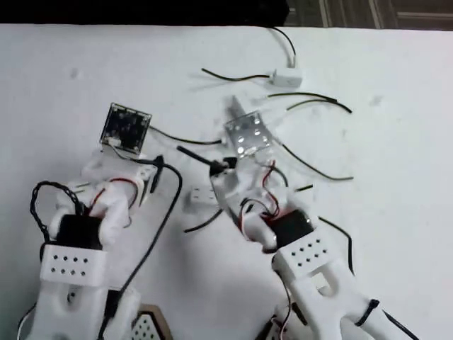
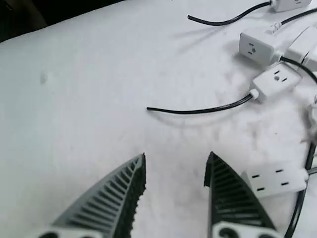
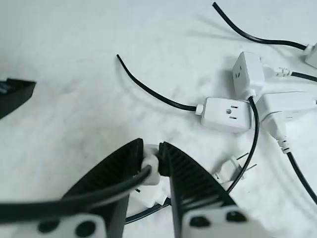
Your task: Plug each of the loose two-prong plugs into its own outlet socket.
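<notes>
Two-prong plug (image 3: 232, 169) lies loose on the white table (image 3: 74, 39), its bare prongs plain to us, just beside the right gripper (image 3: 158, 154). That gripper's black fingers (image 3: 190, 183) are pressed onto a second white plug body (image 3: 150, 164), whose black cord (image 3: 74, 201) trails across one finger; we cannot make out this one's prongs. Past the loose plug we find a white cord-end socket (image 3: 227, 114) lying with its slotted face in view, and its short black lead (image 3: 148, 89) ends free on the table. Just beside it sits a cube adapter (image 3: 247, 74). In the left wrist view the left gripper (image 2: 174, 171) hangs over bare table with its grey ribbed fingers (image 2: 124, 198) spread wide. Close to one fingertip we see a flat socket block (image 2: 277, 181) with two pairs of slots. From the high view we place the left arm (image 1: 74, 262) and the right arm (image 1: 311, 262) toward the near edge of the table. A separate outlet socket (image 1: 287, 76) on its own black cord rests close to the far edge, well apart from both. A small white block (image 1: 202, 195) lies on the table between the two arms.
</notes>
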